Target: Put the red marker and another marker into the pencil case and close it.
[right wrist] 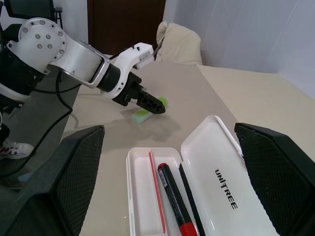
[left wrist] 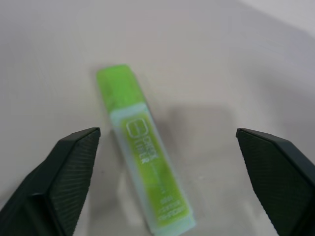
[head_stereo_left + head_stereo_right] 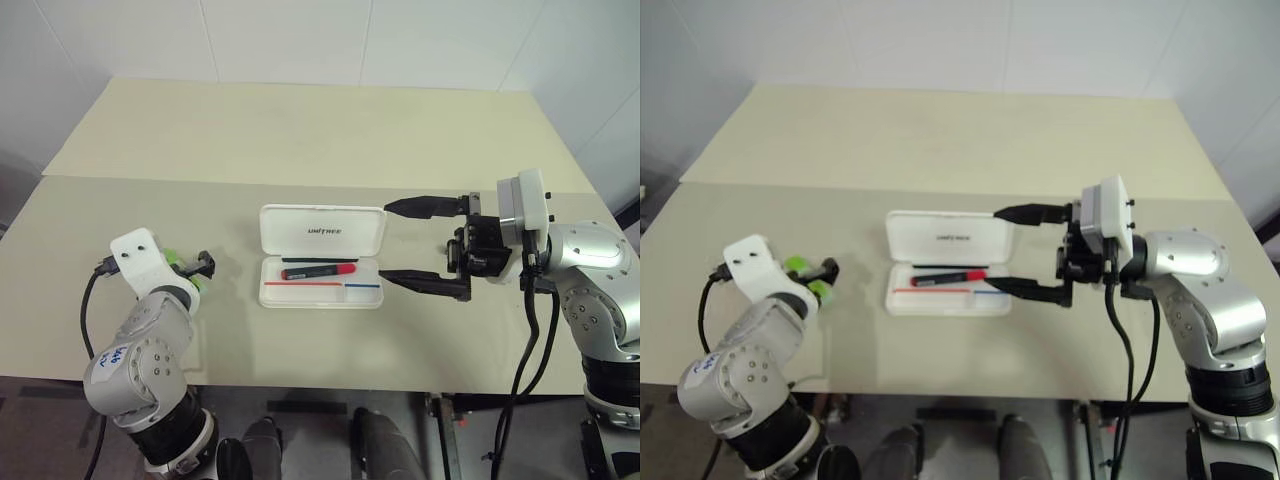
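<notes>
The pencil case (image 3: pixel 321 256) lies open near the middle of the cream table (image 3: pixel 300 130), its lid folded back flat away from the robot with the dark lettering facing up. The red marker (image 3: pixel 320 271) rests lengthwise in the tray, alongside a thin dark item that cannot be identified and above the thin red and blue strips in the tray. The lime-green marker (image 2: pixel 145 155) lies flat on the table, well apart from the case on the robot's left side, outside the tray. The left gripper (image 1: pixel 147 102) stands over that marker with its two black fingers (image 2: pixel 66 172) spread wide; the marker lies between them, nearer one finger, and no contact with either can be made out. The right gripper (image 3: pixel 412 245) sits level just beside the case's right end, its fingers wide apart, one by the lid corner and one by the tray corner, holding nothing. From the head views the left wrist housing covers most of the green marker, leaving only small green patches visible; the left wrist view shows its full body and white label print. The right wrist view shows the tray's interior and the lid lettering. Nothing lies on the table between the green marker and the case.
</notes>
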`<action>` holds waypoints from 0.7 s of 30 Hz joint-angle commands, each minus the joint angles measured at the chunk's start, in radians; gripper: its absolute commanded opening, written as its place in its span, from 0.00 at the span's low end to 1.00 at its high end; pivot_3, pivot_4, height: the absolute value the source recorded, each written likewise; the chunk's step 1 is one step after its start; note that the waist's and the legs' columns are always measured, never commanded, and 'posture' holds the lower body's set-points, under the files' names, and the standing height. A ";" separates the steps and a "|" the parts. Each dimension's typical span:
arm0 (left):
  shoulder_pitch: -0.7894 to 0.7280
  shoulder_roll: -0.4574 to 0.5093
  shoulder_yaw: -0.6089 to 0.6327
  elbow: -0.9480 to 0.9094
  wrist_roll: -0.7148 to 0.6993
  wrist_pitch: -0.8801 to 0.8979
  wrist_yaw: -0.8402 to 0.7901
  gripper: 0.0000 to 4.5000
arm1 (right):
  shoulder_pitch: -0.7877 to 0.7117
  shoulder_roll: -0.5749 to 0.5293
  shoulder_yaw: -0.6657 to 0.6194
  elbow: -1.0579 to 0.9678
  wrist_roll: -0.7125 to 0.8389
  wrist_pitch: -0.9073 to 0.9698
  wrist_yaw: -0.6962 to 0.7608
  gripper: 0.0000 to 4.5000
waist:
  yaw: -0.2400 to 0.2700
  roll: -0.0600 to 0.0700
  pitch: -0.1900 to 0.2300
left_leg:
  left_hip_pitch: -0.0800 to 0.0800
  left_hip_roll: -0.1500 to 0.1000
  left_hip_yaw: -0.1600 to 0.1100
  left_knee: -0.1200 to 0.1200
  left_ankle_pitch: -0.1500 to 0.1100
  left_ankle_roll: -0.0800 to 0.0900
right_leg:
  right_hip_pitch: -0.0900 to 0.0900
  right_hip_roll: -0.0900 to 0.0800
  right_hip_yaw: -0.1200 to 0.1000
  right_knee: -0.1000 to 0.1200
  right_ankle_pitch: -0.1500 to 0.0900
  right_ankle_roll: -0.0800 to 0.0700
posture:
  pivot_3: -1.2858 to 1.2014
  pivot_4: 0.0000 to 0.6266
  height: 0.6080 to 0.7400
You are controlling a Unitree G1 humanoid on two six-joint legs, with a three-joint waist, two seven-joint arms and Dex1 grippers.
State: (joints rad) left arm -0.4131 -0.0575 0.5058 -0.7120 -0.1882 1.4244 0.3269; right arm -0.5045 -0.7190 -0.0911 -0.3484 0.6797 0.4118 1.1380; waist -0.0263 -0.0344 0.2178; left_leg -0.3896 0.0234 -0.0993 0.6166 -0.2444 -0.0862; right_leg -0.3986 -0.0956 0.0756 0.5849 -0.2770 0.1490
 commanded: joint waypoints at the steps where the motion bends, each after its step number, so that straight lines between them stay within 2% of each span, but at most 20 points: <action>1: -0.020 -0.001 -0.021 -0.037 0.040 0.039 0.007 0.99 | -0.009 -0.001 -0.020 -0.005 0.004 -0.021 -0.003 1.00 | 0.000 0.000 0.000 | 0.000 0.000 0.000 0.000 0.000 0.000 | 0.000 0.000 0.000 0.000 0.000 0.000 | 0.52 0.24 1.00; 9: -0.074 0.008 -0.059 0.007 0.144 0.176 0.020 0.99 | -0.024 0.010 -0.012 -0.002 0.001 -0.022 -0.010 1.00 | -0.001 0.000 0.000 | 0.000 0.000 0.000 0.000 0.000 0.000 | 0.000 0.000 0.000 0.000 0.000 0.000 | 0.52 0.24 1.00; 17: -0.091 0.015 -0.093 0.032 0.218 0.190 0.007 0.99 | -0.034 0.020 -0.014 0.006 -0.007 -0.030 -0.012 1.00 | 0.000 0.000 0.000 | 0.000 0.000 0.000 0.000 0.000 0.000 | 0.000 0.000 0.000 0.000 0.001 0.002 | 0.52 0.24 1.00; 20: -0.095 0.020 -0.097 0.026 0.235 0.188 -0.005 0.86 | -0.032 0.021 -0.015 0.008 -0.007 -0.037 -0.015 1.00 | -0.001 0.000 0.000 | 0.000 0.000 0.000 0.000 0.000 0.000 | 0.000 0.000 0.000 0.000 0.001 0.002 | 0.52 0.24 1.00; 21: -0.097 0.019 -0.098 0.025 0.240 0.189 -0.008 0.78 | -0.032 0.021 -0.015 0.009 -0.007 -0.039 -0.017 1.00 | -0.001 0.000 0.000 | 0.000 0.000 0.000 0.000 0.000 0.000 | 0.000 0.000 0.000 0.000 0.001 0.002 | 0.52 0.24 1.00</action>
State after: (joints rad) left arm -0.4953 -0.0494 0.4161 -0.6589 0.0351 1.6143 0.3273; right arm -0.5266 -0.6987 -0.0876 -0.3245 0.6676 0.3921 1.1268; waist -0.0271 -0.0345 0.2179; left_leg -0.3896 0.0234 -0.0994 0.6163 -0.2445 -0.0865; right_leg -0.3986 -0.0956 0.0755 0.5850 -0.2756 0.1516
